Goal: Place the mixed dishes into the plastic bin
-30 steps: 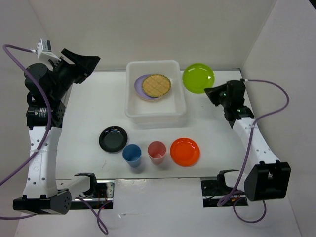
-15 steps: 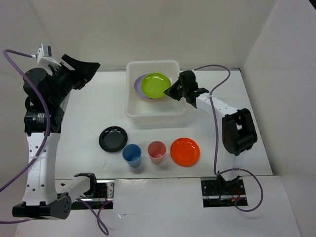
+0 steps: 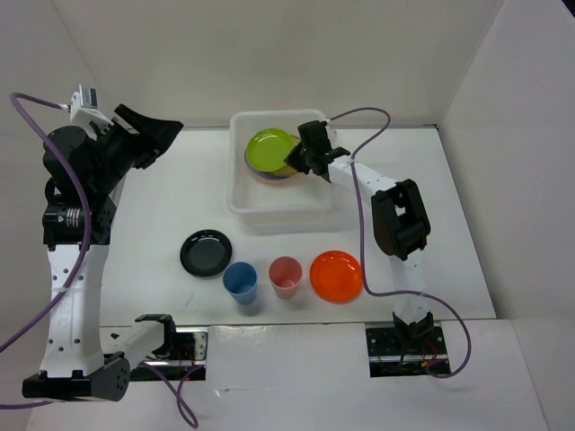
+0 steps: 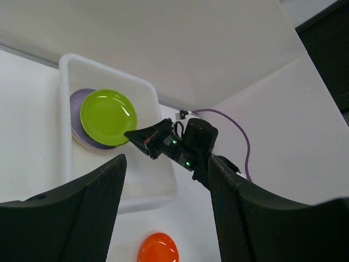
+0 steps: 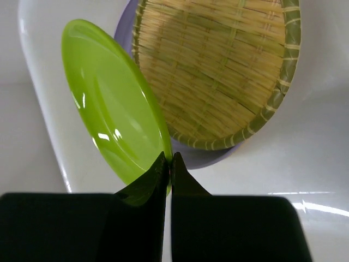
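Four dishes on the tabletop (image 3: 162, 206), top view, nearer the robot than right jaws: black plate (image 3: 206, 252), blue cup (image 3: 240, 280), pink cup (image 3: 286, 275), orange plate (image 3: 336, 275). Left wrist: left jaws spread, empty; lime plate (image 4: 108, 117) covers plastic bin's (image 4: 66, 147) stack. Right wrist: right jaws pinch tilted lime plate's rim, woven plate (image 5: 218, 71) on lilac plate (image 5: 204, 157) just ahead.

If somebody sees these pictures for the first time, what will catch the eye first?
First, the lime green plate, pinched by its edge in the right arm's fingers and tilted over the woven plate inside the white bin. Next, the bright orange plate beside the pink cup.
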`<act>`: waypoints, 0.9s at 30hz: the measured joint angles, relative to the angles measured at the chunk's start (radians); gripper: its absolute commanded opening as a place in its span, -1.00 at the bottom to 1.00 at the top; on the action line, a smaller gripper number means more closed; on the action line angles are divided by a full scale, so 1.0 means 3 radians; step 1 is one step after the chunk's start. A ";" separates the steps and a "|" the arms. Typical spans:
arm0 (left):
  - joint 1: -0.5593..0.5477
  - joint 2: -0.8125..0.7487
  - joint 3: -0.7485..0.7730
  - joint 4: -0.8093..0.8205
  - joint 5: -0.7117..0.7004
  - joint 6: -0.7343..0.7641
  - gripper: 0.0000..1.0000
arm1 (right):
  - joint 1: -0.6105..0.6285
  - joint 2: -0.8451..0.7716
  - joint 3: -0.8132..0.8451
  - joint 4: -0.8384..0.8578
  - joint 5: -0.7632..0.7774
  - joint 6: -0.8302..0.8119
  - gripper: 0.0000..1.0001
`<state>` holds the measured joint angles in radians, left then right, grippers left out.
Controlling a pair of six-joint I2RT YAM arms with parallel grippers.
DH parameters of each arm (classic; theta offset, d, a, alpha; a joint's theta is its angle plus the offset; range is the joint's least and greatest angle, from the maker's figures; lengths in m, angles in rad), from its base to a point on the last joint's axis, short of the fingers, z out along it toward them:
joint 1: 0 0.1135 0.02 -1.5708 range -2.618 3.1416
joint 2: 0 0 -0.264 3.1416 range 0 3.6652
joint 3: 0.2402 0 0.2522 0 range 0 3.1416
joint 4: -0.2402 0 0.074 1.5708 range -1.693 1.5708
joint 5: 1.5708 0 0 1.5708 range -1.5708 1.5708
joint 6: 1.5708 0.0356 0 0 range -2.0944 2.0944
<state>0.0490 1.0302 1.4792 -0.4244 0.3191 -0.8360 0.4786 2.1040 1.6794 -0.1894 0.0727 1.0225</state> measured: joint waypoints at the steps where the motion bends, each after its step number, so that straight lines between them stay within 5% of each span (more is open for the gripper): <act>1: 0.0000 -0.0001 0.0000 -0.0003 -0.0009 0.0000 0.38 | 0.0010 0.0065 0.0072 -0.0051 0.0036 0.0000 -0.99; 9: 0.0000 -0.0015 0.0000 -0.0104 -0.0084 0.0069 0.38 | 0.0055 0.0357 0.0370 -0.0356 0.0240 0.0033 -0.42; 17: 0.0000 -0.0351 -0.0262 -0.0331 -0.0309 0.0229 0.38 | 0.0055 0.0370 0.0575 -0.0448 0.0287 -0.0041 0.79; 19: 0.0000 -0.0443 -0.0472 -0.0369 -0.0305 0.0251 0.41 | 0.0055 0.0347 0.0613 -0.0446 0.0292 -0.0106 0.95; 27: 0.0000 -0.0533 -0.1335 -0.0678 -0.0243 0.0257 0.48 | 0.0066 0.0061 0.0891 -0.0573 0.0263 -0.0467 0.99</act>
<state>0.0490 0.8703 1.0786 -0.6277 0.2462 -0.7589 0.4984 2.1223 1.9469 -0.3614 0.1516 0.8825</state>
